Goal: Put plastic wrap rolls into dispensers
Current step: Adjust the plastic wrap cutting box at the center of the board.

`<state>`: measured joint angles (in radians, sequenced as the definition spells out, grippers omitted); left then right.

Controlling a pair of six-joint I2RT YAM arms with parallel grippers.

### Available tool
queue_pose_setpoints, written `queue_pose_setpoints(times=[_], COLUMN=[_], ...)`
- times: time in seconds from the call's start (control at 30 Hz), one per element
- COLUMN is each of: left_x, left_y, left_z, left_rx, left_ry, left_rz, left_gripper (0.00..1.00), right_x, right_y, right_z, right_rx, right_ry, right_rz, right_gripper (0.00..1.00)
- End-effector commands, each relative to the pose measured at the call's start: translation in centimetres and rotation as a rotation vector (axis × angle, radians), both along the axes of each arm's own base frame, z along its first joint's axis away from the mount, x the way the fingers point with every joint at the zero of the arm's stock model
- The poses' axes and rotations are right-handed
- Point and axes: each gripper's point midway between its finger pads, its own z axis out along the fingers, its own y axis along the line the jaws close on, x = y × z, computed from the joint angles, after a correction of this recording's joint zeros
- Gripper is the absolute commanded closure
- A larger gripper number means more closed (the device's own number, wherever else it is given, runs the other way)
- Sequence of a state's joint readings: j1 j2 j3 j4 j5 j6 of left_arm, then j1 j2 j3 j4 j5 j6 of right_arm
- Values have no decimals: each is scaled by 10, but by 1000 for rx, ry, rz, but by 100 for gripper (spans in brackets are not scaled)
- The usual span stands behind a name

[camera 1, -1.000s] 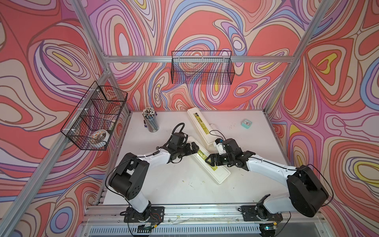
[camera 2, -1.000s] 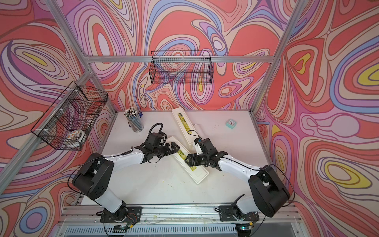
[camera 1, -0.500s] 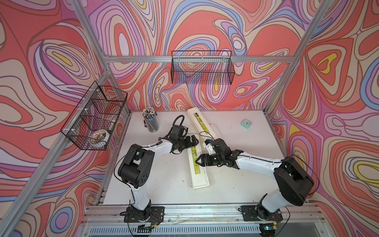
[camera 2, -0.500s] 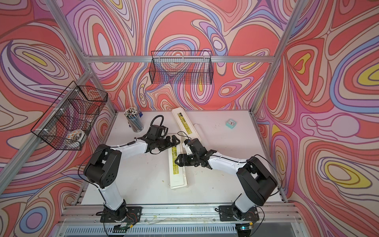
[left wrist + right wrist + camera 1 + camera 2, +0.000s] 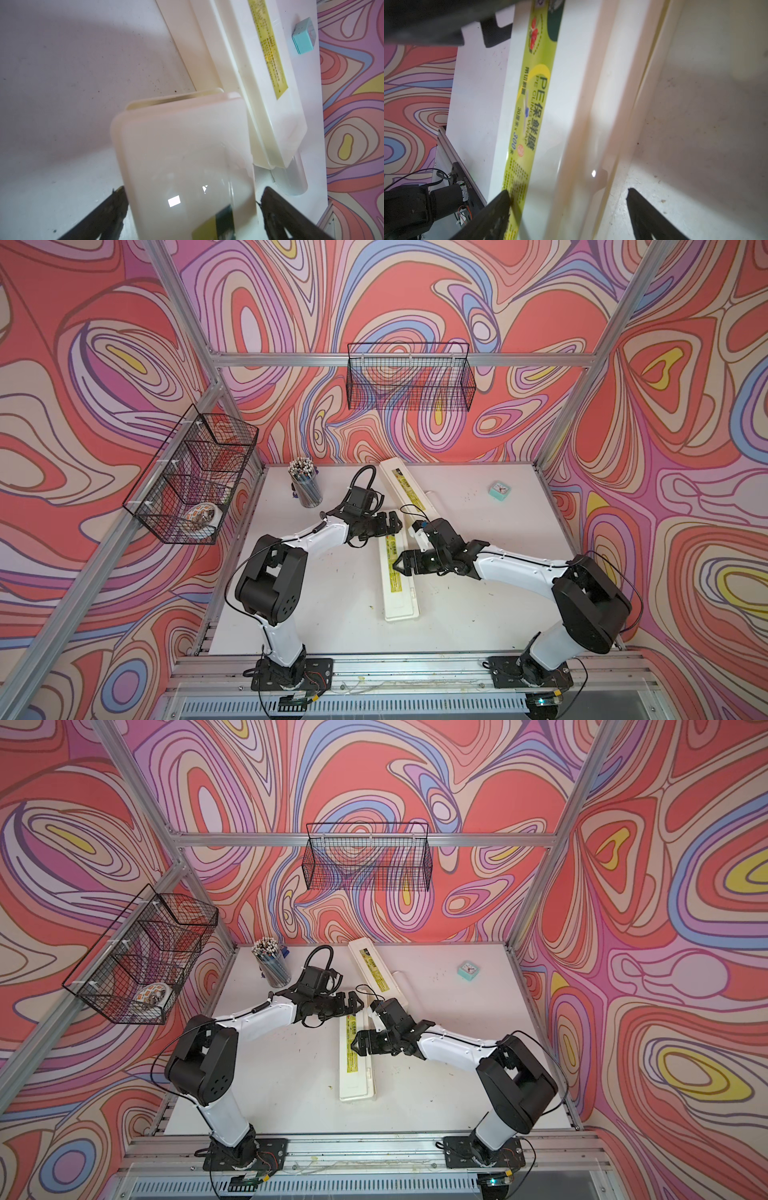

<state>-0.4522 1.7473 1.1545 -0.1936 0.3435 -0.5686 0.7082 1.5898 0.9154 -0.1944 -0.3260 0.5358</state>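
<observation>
The near dispenser [image 5: 397, 585] lies lengthwise on the desk [image 5: 332, 593], and the far dispenser [image 5: 403, 485] slants behind it with a roll [image 5: 296, 176] tight against its side. The left gripper [image 5: 394, 525] stands wide open astride the near dispenser's far end and the right gripper [image 5: 399, 566] wide open over its middle, neither holding anything. The roll looks light, stiff but glossy and apt to slip or roll away, so pinch it squarely across its middle.

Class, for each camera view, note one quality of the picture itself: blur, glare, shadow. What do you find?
Left wrist view: the near dispenser is soft, out of focus, with a small square glare spot. Right wrist view: its label reads sharp mid-length but blurs closest to the camera; a shadow darkens the table. Both top views: even light, sharp throughout.
</observation>
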Motion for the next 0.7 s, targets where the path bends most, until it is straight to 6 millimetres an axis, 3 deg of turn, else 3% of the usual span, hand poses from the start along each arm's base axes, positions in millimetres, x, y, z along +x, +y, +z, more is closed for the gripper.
queue_pose_setpoints(times=[0.0,0.27,0.4,0.67], left_x=[-22,-51,-72,-106], left_y=[3,13,10,-2], left_z=[7,10,8,9], left_rx=[87,173,246,273], left_ry=[-15,-14,-15,-14], left_rz=[-45,-7,-27,-39], left_gripper=[0,0,0,0], right_x=[-2,-5,-6,-11], right_y=[-12,-25,-38,-62], right_z=[-1,13,24,28], right_rx=[-36,-39,-21,-37], right_ry=[-23,-80,-112,-145], right_rz=[2,15,-2,-48], right_gripper=[10,8,7,5])
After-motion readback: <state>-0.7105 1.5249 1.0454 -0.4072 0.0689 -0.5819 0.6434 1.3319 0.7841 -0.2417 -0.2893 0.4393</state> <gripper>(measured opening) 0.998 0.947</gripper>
